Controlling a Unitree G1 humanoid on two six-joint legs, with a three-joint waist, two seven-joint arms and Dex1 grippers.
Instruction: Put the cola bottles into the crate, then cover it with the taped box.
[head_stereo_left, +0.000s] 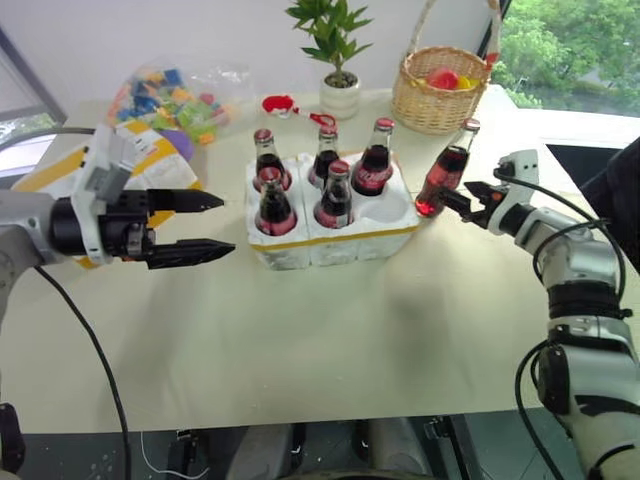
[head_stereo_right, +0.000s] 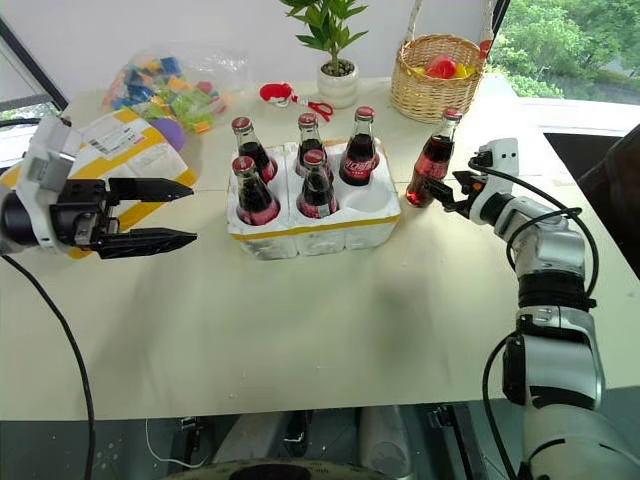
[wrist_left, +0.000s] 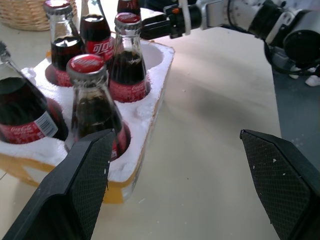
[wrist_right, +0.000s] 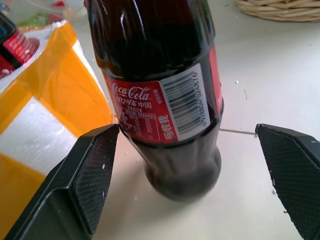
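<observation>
Item 1. Left gripper (head_stereo_left: 210, 226): nearest the head camera, held above the table (head_stereo_left: 300, 340) on the robot's left, fingers level and pointing toward the crate. Jaws stood wide apart, nothing between them; judged to be parked clear of the work.

Item 2. Crate (head_stereo_left: 330, 245): white foam block with a yellow band, mid-table. Five of its six wells held upright cola bottles (head_stereo_left: 274, 205); the front right well (head_stereo_left: 392, 212) was vacant, evidently reserved for the last bottle.

Item 3. Sixth bottle (head_stereo_left: 443, 170): stood on the table just beside the crate's right end, seemingly tilted. Not yet in the crate.

Item 4. Right gripper (wrist_right: 187, 165): at the lower body of the sixth bottle, one finger on either side. Jaws were spread, with a gap visible on both sides in the right wrist view, so no grip had been made. Judged positioned for a grasp low on the glass.

Item 5. Taped box (head_stereo_right: 125, 150): white with yellow stripes and a shipping label, at the left of the table, partly behind the left gripper. Unused; the covering step remained.

Item 6. Sundries at the far edge: bag of coloured toys (head_stereo_left: 175, 100), potted plant (head_stereo_left: 335, 55), wicker basket (head_stereo_left: 440, 85), red-handled scissors (head_stereo_left: 290, 106).
</observation>
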